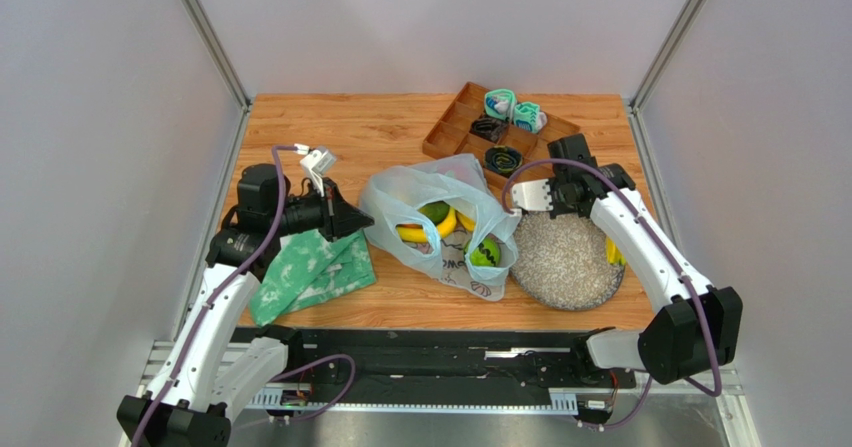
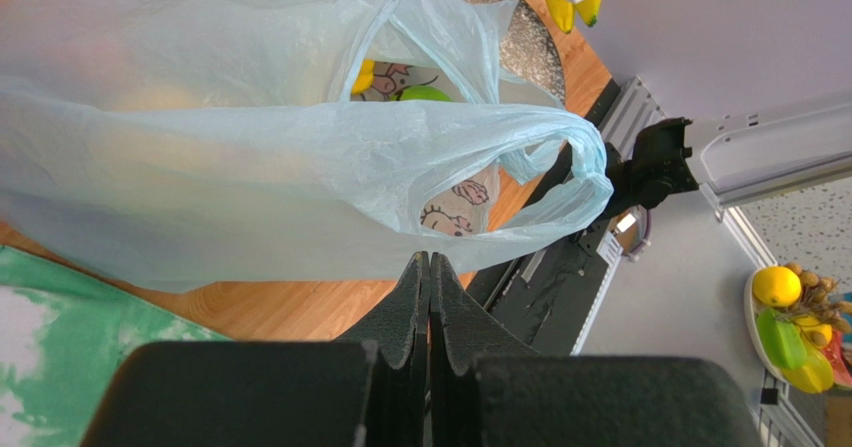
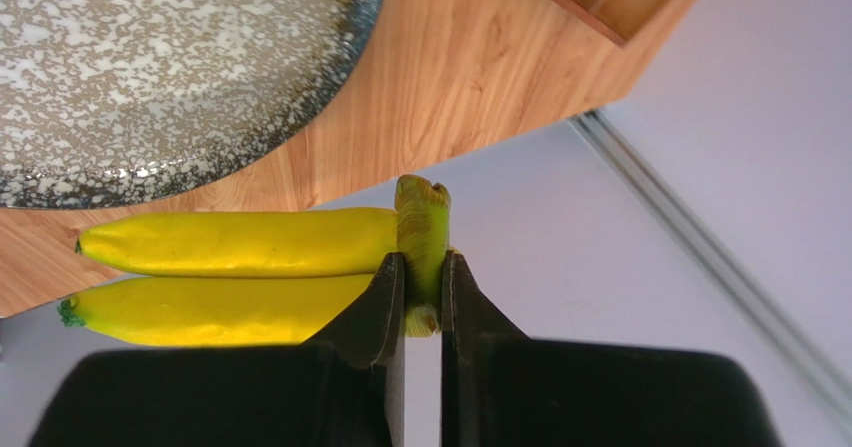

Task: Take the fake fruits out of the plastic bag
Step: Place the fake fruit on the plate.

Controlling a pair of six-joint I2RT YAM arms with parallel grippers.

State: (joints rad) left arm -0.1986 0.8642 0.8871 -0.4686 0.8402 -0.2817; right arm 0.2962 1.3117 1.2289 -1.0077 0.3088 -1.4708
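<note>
The plastic bag (image 1: 395, 195) lies slumped, mouth toward the near edge, in the middle of the surface (image 1: 330, 127). It is thin, crinkly film that will sag and slide rather than hold a shape. A yellow fruit (image 1: 420, 234) and a green fruit (image 1: 484, 253) show inside it. They look light, hard and glossy, so round bodies will likely slip and stems or narrow ends are the surer hold.

The left gripper (image 2: 430, 259) has its jaws pressed flat together at the bag's left rim, with no film between them. A grip there looks useful for steadying the mouth.

The right gripper (image 3: 420, 267) has its jaws narrow, clamped on the green stem of a banana bunch (image 3: 240, 242). The bunch hangs level at the right edge of the surface, partly past it, so a release there risks a fall.

The speckled plate (image 1: 565, 267) lies between the bag and that edge and looks like the safer landing. A wooden tray (image 1: 450, 127) crowds the far right corner, and a green cloth (image 1: 310, 272) lies by the near left edge. Bare wood shows toward the far left corner.
</note>
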